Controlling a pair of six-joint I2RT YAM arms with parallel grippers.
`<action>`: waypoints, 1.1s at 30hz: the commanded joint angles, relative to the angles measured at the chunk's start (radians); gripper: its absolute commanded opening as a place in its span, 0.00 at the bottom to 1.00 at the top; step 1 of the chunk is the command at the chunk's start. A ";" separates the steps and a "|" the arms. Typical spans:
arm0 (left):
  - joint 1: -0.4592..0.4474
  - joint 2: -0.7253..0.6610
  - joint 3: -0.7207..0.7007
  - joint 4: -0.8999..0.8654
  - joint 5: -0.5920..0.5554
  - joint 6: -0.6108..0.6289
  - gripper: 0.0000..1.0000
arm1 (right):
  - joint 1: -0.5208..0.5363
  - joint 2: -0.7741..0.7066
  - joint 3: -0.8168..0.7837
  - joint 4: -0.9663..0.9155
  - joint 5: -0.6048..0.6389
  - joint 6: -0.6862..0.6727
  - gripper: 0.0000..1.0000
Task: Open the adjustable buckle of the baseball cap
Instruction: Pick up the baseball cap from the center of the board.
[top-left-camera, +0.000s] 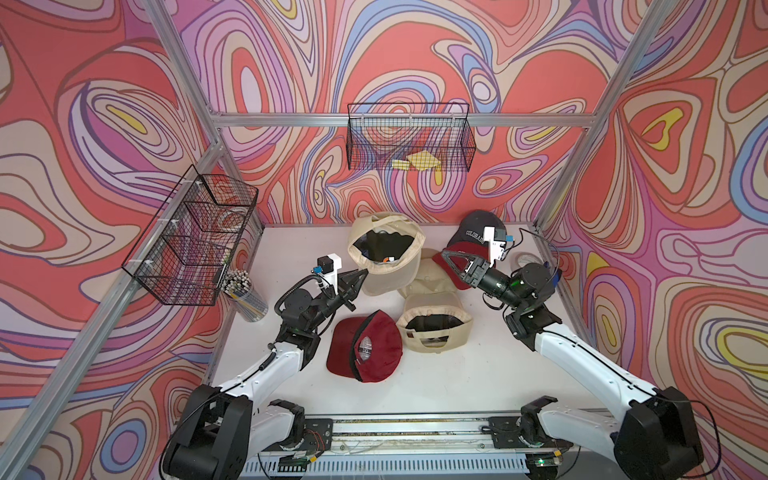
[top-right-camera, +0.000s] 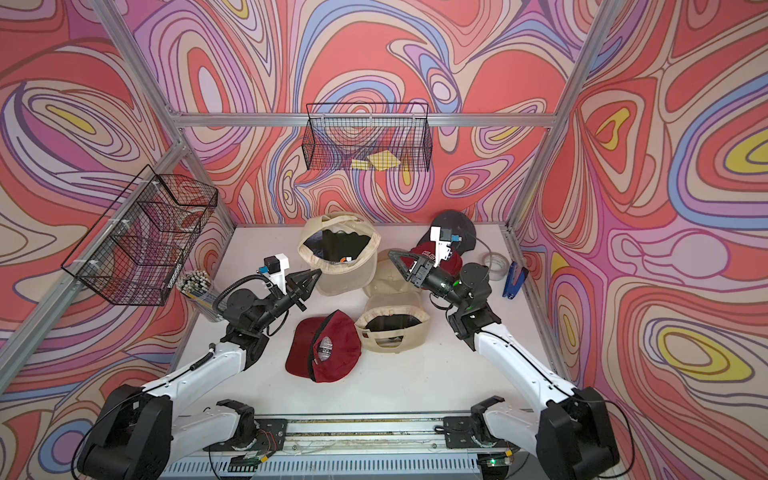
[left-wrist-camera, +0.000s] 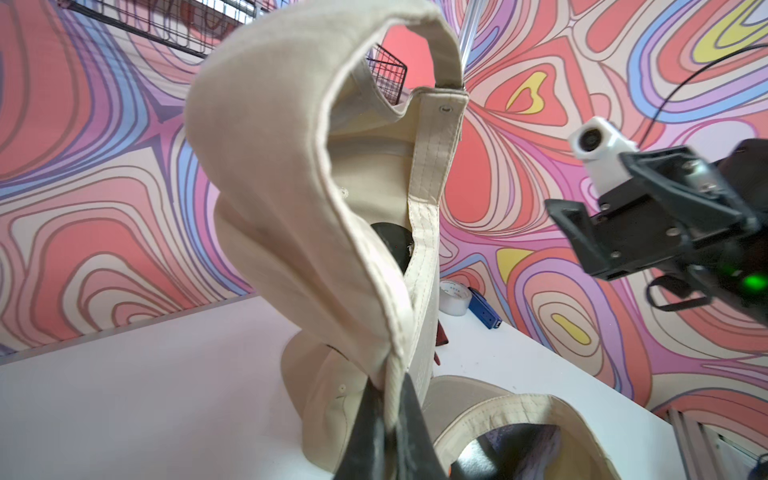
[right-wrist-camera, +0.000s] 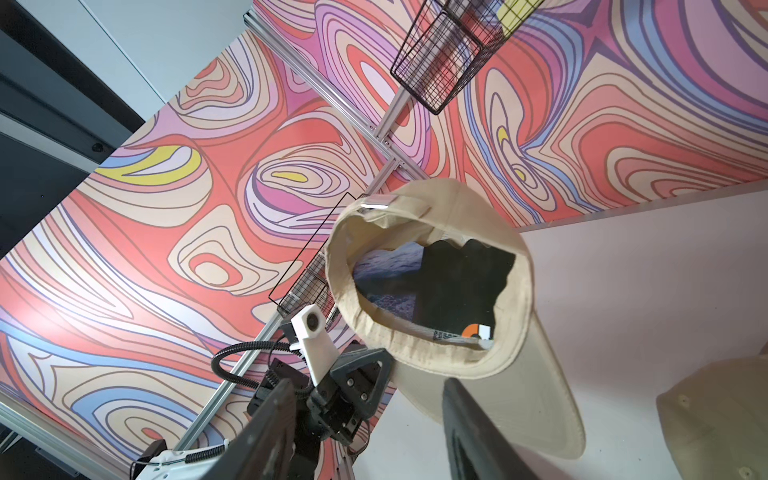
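Notably, the beige cap (top-left-camera: 384, 280) hangs clear of the worktop (top-left-camera: 457, 374), pinched at the rim by the left gripper (top-left-camera: 363, 272), whose jaws are shut tight on the fabric edge near the brim. The right gripper (top-left-camera: 455, 257) stands just beside the cap on its other side, jaws partly open and holding nothing. The key relation: the metal buckle (right-wrist-camera: 375, 204) sits on the back strap at the far end of the cap's opening, directly opposite the left pinch. From the right jaws it lies ahead and across the opening, with the strap running crosswise to their line of approach. The right arm is the free one and, by my reading, the one to reach it. Only the right wrist view shows the buckle as a bright silver bar. Both top views show just the far rim, with the clasp too small to tell. The left wrist view gives the strap edge-on and the pinch itself, but not the buckle face. 5 more caps, two beige, two red and a dark grey one, lie on the worktop below.
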 joint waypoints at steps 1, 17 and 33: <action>-0.036 -0.047 0.044 -0.051 -0.058 0.070 0.00 | 0.034 -0.022 0.021 -0.112 0.093 0.042 0.57; -0.307 -0.094 0.116 -0.217 -0.249 0.260 0.00 | 0.093 -0.084 0.097 -0.247 0.130 0.033 0.63; -0.412 -0.157 0.000 -0.193 -0.411 0.330 0.00 | 0.093 -0.098 0.165 -0.497 0.027 -0.098 0.70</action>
